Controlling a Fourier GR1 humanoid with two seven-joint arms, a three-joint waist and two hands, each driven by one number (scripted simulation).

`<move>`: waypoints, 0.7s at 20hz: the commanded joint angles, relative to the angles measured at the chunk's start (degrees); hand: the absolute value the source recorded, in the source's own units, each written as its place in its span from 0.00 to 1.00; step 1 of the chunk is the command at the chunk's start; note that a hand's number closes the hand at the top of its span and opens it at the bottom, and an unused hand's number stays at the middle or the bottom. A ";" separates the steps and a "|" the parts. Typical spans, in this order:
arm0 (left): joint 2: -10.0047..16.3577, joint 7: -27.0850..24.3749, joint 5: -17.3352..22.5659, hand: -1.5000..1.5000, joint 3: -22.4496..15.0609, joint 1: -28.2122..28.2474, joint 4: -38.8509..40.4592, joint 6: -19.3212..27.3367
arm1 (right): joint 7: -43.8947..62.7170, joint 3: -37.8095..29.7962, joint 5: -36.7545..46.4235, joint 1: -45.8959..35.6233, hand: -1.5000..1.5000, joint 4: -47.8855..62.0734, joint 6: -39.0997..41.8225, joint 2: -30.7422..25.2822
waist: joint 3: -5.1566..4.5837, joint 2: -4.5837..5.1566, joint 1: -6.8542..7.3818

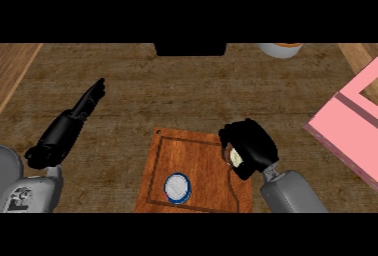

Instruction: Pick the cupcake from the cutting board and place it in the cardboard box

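My right hand (251, 142) hovers over the right edge of the brown cutting board (193, 150), fingers curled. A small pale cream thing, the cupcake (235, 158), shows between the fingers and thumb; most of it is hidden by the hand. The pink cardboard box (347, 127) lies open at the right edge of the view, well to the right of that hand. My left hand (80, 112) rests at the left with straight fingers pointing away, holding nothing.
A small round white thing with a blue rim (177, 187) lies on the board's near half. A white and orange cup (280, 49) and a black block (190, 48) stand at the counter's far edge.
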 commanded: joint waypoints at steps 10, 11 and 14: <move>0.03 1.39 0.05 0.50 1.14 -1.37 0.19 -0.13 | 13.43 -9.79 -2.40 3.35 1.00 -33.88 8.21 -0.69 | -0.04 -0.16 -0.24; -0.25 -0.55 -1.31 0.50 0.84 -1.78 2.69 0.76 | 13.60 -12.75 -3.51 4.29 1.00 -34.72 6.18 -0.77 | -0.03 -0.02 -0.80; 1.63 0.54 1.26 0.50 1.99 -1.14 0.15 -2.21 | 16.53 -22.53 -8.74 2.05 1.00 -34.21 6.04 0.00 | 0.01 0.07 0.03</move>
